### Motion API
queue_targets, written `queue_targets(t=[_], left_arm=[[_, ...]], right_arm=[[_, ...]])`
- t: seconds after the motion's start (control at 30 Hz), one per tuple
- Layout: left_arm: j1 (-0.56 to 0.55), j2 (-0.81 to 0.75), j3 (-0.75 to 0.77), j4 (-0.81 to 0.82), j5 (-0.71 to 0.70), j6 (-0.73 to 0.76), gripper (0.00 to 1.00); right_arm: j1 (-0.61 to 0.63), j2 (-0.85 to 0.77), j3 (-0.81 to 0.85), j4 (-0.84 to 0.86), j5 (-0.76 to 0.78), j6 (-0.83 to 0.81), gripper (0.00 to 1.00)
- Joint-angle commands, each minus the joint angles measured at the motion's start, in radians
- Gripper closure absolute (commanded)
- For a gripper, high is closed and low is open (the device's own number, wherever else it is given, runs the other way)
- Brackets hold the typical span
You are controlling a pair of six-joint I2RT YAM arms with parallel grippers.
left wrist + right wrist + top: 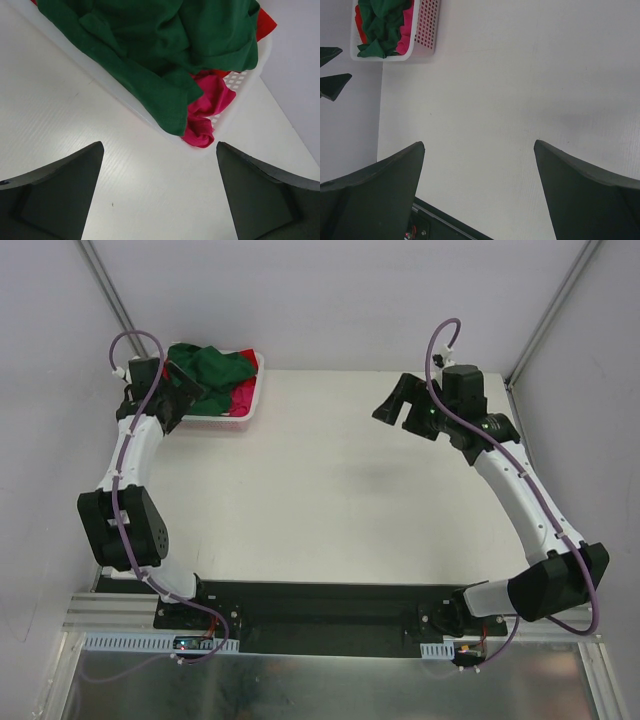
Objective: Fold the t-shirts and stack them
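T-shirts (215, 370) all lie crumpled in the white mesh basket (239, 80) at the table's (330, 500) far-left corner, dark green tee (150, 40) over red tee (267, 22) and magenta tee (210, 107), so none looks folded or stacked yet; left gripper (159, 145) hovers beside the basket with jaws apart, and right gripper (479, 145) hangs over the table, likewise spread.

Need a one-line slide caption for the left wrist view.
Open left gripper faces the white basket, a dark green t-shirt spilling over its rim beside a magenta-pink t-shirt and a red t-shirt.

Table (330, 475) open right of the mesh basket (254, 406); green t-shirt (215, 368) spills over its rim; left gripper (160, 145) alongside.
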Motion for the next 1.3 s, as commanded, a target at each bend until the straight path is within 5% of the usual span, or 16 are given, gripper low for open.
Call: queue_targets(t=[0.0, 0.23, 0.37, 0.5, 0.7, 1.27], left_arm=[[0.0, -0.053, 0.025, 0.016, -0.031, -0.021, 0.04], [0.001, -0.16, -0.061, 0.015, 0.007, 0.057, 0.02], [0.001, -0.336, -0.201, 0.012, 0.054, 0.11, 0.01], [-0.001, -0.497, -0.326, -0.017, 0.244, 0.137, 0.01], [0.0, -0.738, -0.577, -0.059, 0.259, 0.107, 0.01], [0.001, -0.705, -0.623, -0.083, 0.269, 0.097, 0.03]], right_arm=[[0.005, -0.038, 0.042, 0.013, -0.013, -0.032, 0.04], [0.005, -0.07, 0.036, 0.009, -0.022, -0.066, 0.04], [0.005, -0.133, 0.004, -0.008, 0.028, -0.101, 0.04], [0.006, -0.227, -0.056, 0.006, 0.004, -0.16, 0.04], [0.014, -0.365, -0.173, 0.013, 0.05, -0.192, 0.04], [0.015, -0.374, -0.248, 0.003, 0.137, -0.075, 0.04]])
